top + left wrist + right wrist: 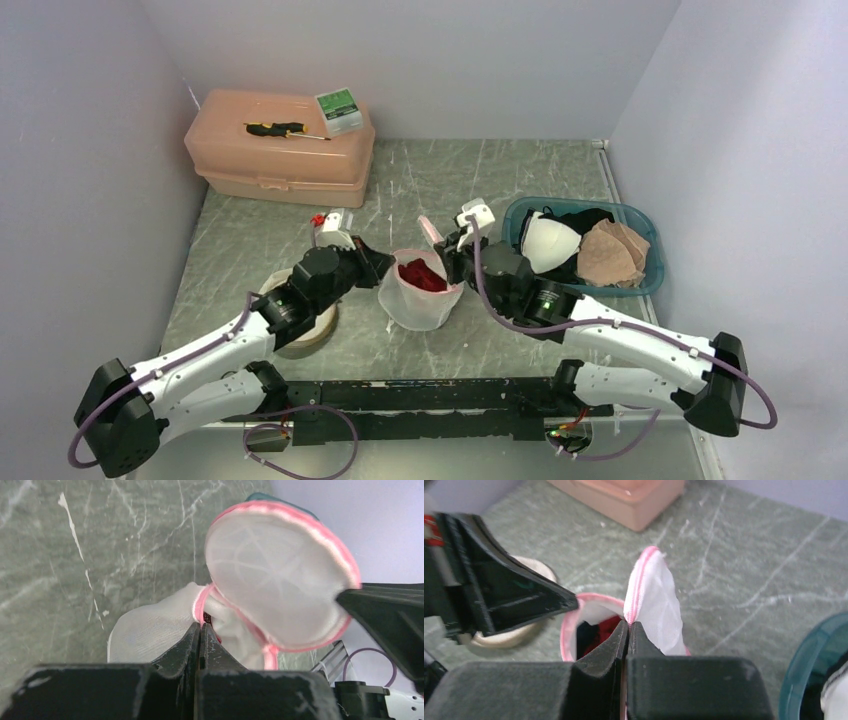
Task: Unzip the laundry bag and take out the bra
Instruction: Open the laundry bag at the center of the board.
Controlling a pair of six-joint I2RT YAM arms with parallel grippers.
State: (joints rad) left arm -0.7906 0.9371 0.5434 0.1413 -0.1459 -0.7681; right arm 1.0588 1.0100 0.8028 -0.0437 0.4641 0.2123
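Around the work, a peach plastic case [280, 150] sits at the far left of the marbled table [500, 180], with a black-and-yellow screwdriver [285, 129] and a small green-and-white box [339, 111] on its lid; the box carries a label, but the print is too small to read. A round cream object [305, 325] lies under the left arm's wrist, and a teal basket [640, 283] to the right of the right arm holds a white bra cup [550, 240] and a beige garment [612, 252]. No other writing is legible. The laundry bag [420, 295], white mesh with pink trim, stands upright near the middle of the table between the 2 claws, its mouth open and its round lid flap [280, 575] lifted up. The left gripper [200, 630] has its 2 fingers pressed together on the pink rim at the left side of the bag's mouth. The right gripper [628, 627] is pinched tight on the pink-edged flap on the right side, holding it upright. The bra [423, 277], red, lies down inside the open bag, directly between and just below both sets of fingertips, touched by neither. Nothing stands between either claw and the bag.
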